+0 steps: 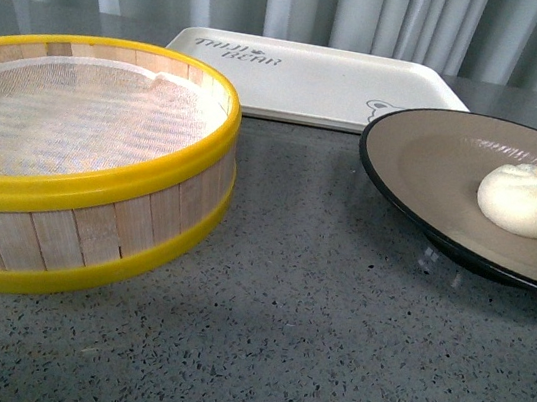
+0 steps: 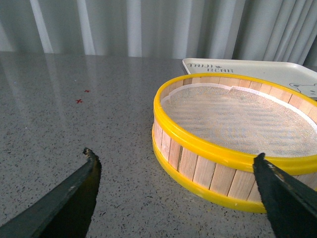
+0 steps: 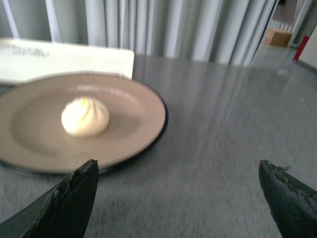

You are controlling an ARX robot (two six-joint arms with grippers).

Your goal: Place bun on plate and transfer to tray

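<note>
The white pleated bun (image 1: 526, 199) sits on the beige plate (image 1: 438, 151) with a black rim, at the right of the grey table. The bun (image 3: 85, 117) and plate (image 3: 138, 104) also show in the right wrist view, which is blurred. The cream tray (image 1: 317, 82) lies empty behind, at the back centre; its corner shows in the left wrist view (image 2: 257, 69). My right gripper (image 3: 178, 171) is open and empty over bare table beside the plate. My left gripper (image 2: 176, 158) is open and empty, low next to the steamer basket. Neither arm shows in the front view.
A yellow-rimmed wooden steamer basket (image 1: 76, 203) with white mesh inside stands at the front left and holds nothing; it fills the right half of the left wrist view (image 2: 233, 148). Grey curtains hang behind the table. Two small red marks (image 2: 79, 101) are on the table left of the basket.
</note>
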